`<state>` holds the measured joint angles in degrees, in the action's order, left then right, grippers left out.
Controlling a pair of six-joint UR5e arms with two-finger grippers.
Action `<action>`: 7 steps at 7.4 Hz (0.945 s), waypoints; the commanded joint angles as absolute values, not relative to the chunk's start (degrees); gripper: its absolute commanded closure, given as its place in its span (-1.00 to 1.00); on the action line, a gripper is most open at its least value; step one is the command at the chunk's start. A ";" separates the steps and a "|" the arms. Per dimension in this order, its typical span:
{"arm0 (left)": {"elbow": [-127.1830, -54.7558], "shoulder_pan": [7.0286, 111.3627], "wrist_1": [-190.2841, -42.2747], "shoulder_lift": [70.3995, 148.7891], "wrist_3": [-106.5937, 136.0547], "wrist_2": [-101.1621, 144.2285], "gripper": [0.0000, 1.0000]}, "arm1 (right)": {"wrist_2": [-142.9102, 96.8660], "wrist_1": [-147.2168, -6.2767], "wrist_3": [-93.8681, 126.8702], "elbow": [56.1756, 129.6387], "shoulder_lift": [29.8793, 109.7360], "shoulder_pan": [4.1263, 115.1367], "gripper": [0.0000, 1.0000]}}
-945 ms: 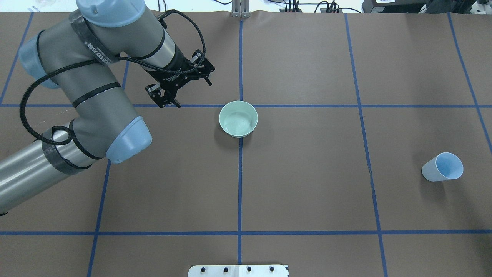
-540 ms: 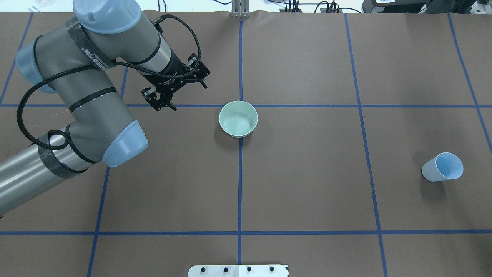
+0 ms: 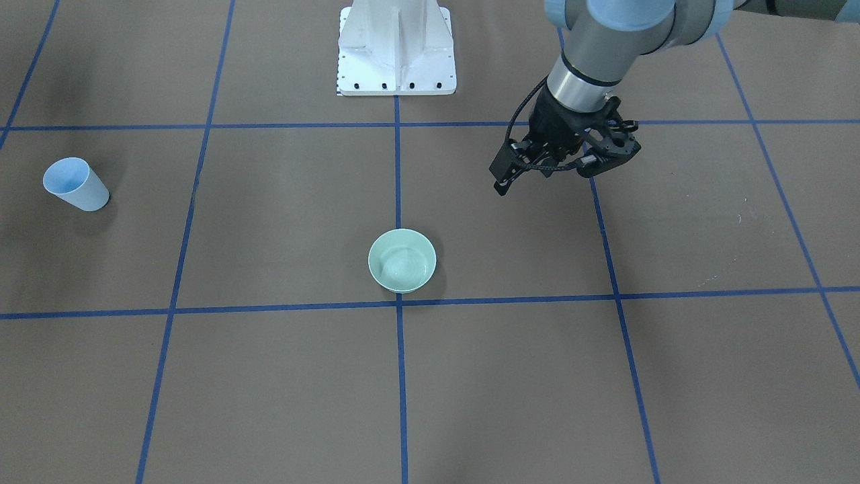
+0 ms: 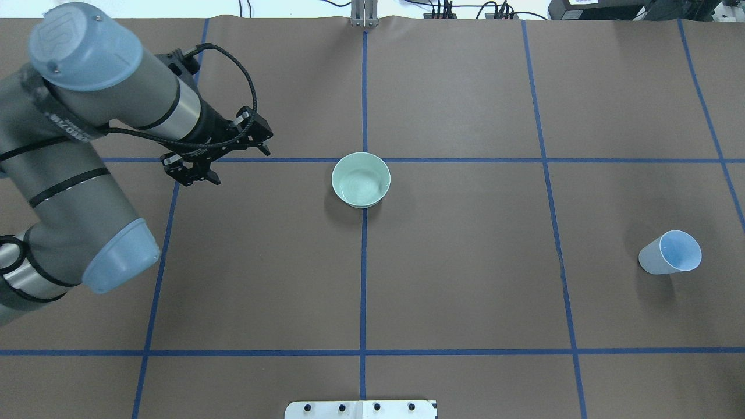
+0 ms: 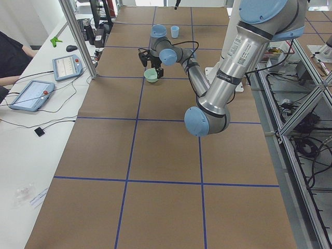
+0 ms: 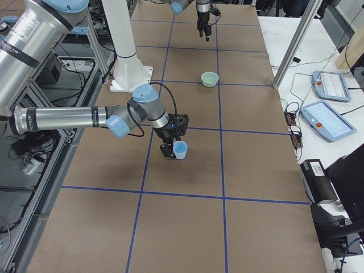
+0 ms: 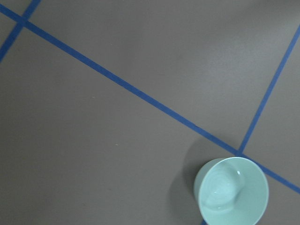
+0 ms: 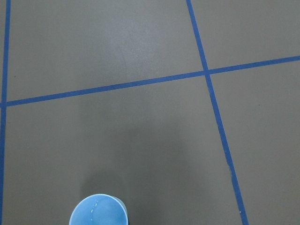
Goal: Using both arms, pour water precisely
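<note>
Light (image 4: 359, 189) glints in the bowl (image 4: 336, 176); left claw (image 4: 240, 167) has drawn away.

One table (image 4: 465, 291) is counted, and on it one pale green bowl (image 4: 361, 180) and one pale blue cup (image 4: 669, 252) are found. Two arms are seen: the left arm (image 4: 75, 198) and the right arm (image 6: 68, 118). Each is ended by one claw, so two are counted: the left claw (image 4: 238, 166) and the right claw (image 6: 169, 149). One white pedestal (image 3: 396, 50) is shown. Beside the table two tablets are laid, a nearer tablet (image 5: 28, 95) and a farther tablet (image 5: 67, 66), and one person (image 5: 10, 57) is partly shown.
</note>
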<state>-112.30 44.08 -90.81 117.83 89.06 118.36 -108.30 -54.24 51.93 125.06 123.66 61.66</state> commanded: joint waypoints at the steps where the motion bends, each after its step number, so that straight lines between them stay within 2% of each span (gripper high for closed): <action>1: -114.96 44.39 -90.79 114.43 86.22 118.21 -1.00 | -96.83 -50.91 62.25 125.07 124.37 50.17 -0.99; 7: -115.75 44.74 -90.70 113.39 81.61 118.04 -1.00 | -67.27 -47.72 87.41 125.25 126.82 17.62 -1.00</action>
